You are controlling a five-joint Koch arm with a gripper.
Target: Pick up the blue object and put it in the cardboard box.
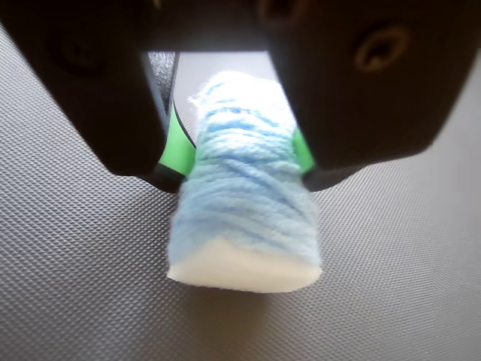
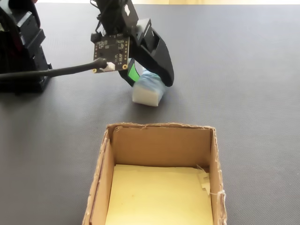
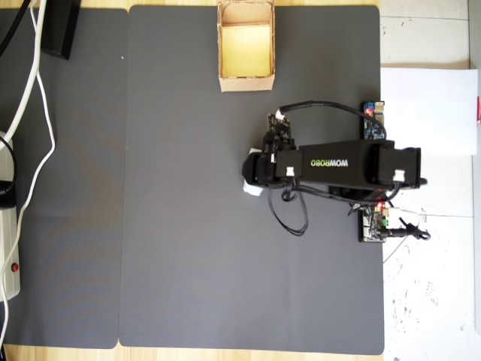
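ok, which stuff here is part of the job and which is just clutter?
Job:
- blue object, gripper closed on it, resting on the mat
- cardboard box, nothing in it

Clutter:
- white cable at the overhead view's left
- white paper sheet beside the mat
- circuit boards near the arm base

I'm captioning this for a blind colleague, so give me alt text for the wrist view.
A black gripper with green-lined jaws closes around a pale blue yarn-wrapped roll, whose flat white end faces the camera. The roll rests on a dark grey textured mat; no box is visible in this view.
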